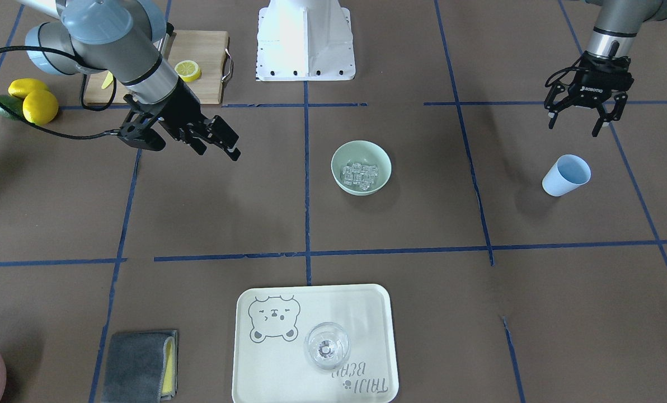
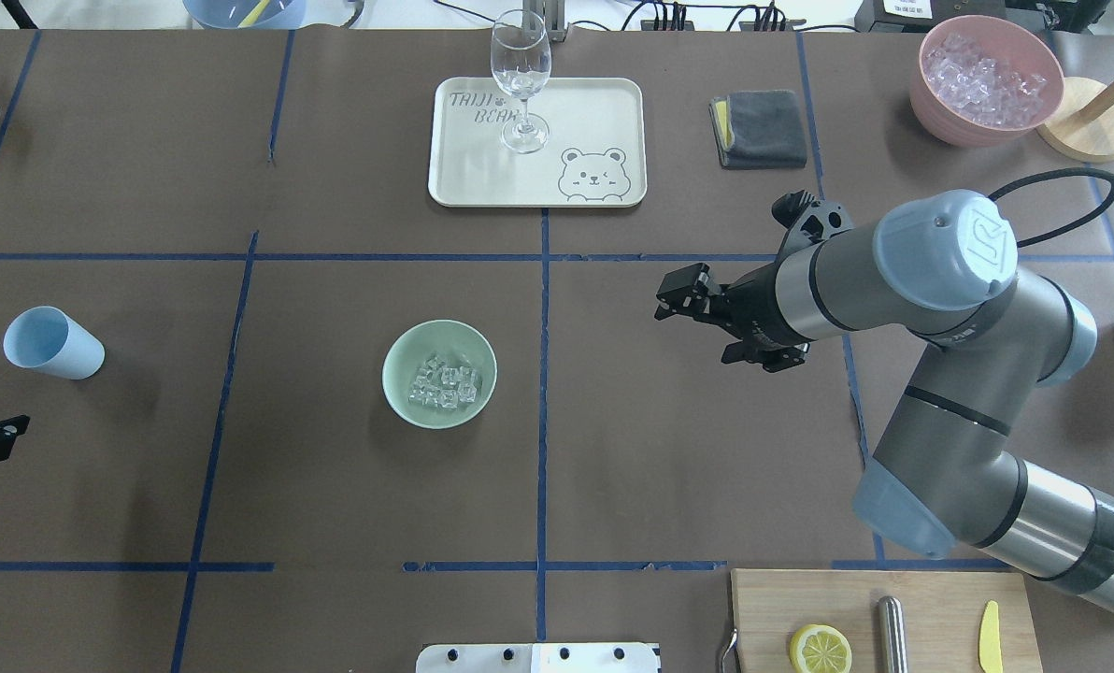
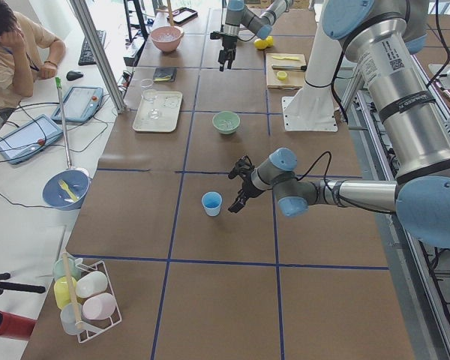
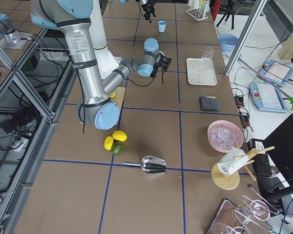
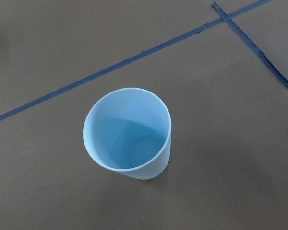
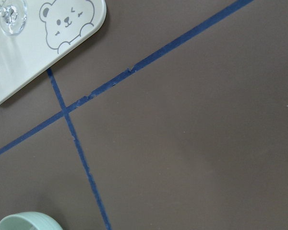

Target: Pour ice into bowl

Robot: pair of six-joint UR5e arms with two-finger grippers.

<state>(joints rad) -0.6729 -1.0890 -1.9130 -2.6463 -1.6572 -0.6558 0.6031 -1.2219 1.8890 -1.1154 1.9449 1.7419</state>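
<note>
Several ice cubes (image 2: 443, 383) heaped in mint bowl (image 2: 396, 353), mid-table

Taken from over the robot's shoulders, left to right. Far left edge: left gripper (image 1: 573, 127), hanging above the brown table (image 2: 333, 523) with fingers spread wide and nothing between them; reads "ROBOTIQ" in white on the black body. Near it, light blue cup (image 2: 52, 344), upright, mouth up, well apart from the mint bowl.

Left of the centre tape line: mint bowl on bare table, ice cubes piled together at its bottom, clear and glassy.

Behind, toward the far edge: cream tray (image 2: 604, 103) printed "TAIJI BEAR", with a winking bear drawing in one corner; stemmed glass (image 2: 521, 70) upright on it, foot next to the lettering.

Right of centre: right gripper (image 1: 220, 150), off the table, fingers parted, clasping nothing, aimed toward the mint bowl but well apart from it.

Farther right: folded grey cloth (image 2: 761, 128) with a yellow edge, then pink container (image 2: 931, 112) of whitish crushed ice at the far corner. Near edge, right: wooden board (image 2: 931, 598) with half a lemon (image 2: 820, 648) lying cut side up.
</note>
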